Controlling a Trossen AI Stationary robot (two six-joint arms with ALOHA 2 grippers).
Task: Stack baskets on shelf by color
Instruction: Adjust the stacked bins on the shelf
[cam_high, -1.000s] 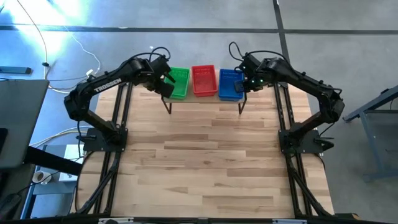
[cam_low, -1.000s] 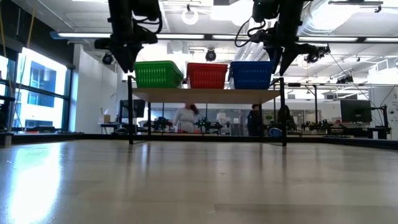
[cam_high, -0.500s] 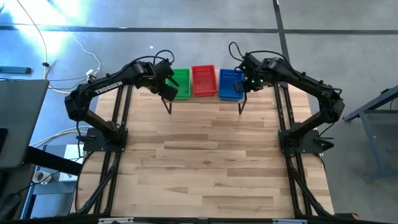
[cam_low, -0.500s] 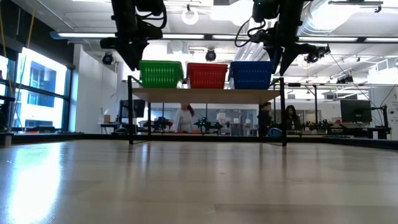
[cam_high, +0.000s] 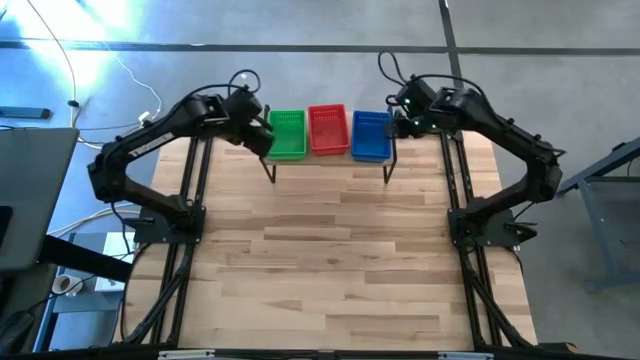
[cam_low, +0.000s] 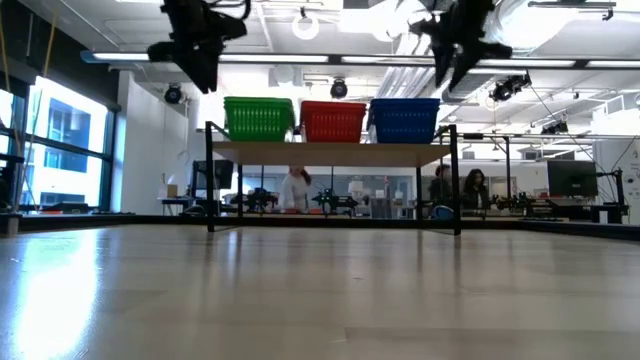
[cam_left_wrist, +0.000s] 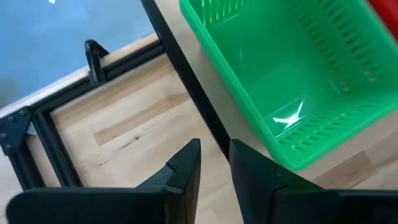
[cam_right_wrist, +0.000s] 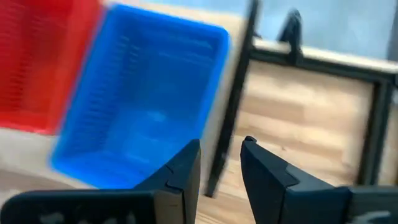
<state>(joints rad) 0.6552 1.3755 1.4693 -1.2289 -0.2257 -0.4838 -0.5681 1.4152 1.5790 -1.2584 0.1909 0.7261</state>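
A green basket (cam_high: 288, 135), a red basket (cam_high: 328, 130) and a blue basket (cam_high: 371, 135) stand side by side, bottoms down, on the shelf (cam_low: 330, 153) at the table's far edge. My left gripper (cam_left_wrist: 214, 149) hangs above and left of the green basket (cam_left_wrist: 292, 81), beyond the shelf's left end. Its fingers are slightly open with nothing between them. My right gripper (cam_right_wrist: 221, 146) hangs above and right of the blue basket (cam_right_wrist: 143, 130), beyond the shelf's right end, also slightly open and empty. In the low view both grippers (cam_low: 205, 75) (cam_low: 455, 70) are higher than the basket rims.
The wooden tabletop (cam_high: 340, 260) stretches from the shelf to the near edge. Black arm frames (cam_high: 180, 230) (cam_high: 470, 230) run along its left and right sides. The shelf stands on thin black legs (cam_low: 210, 190) (cam_low: 457, 190). People (cam_low: 295, 190) move in the room beyond.
My left gripper has gone up. That basket shifted slightly toward the red one and now sits square. My right gripper has risen.
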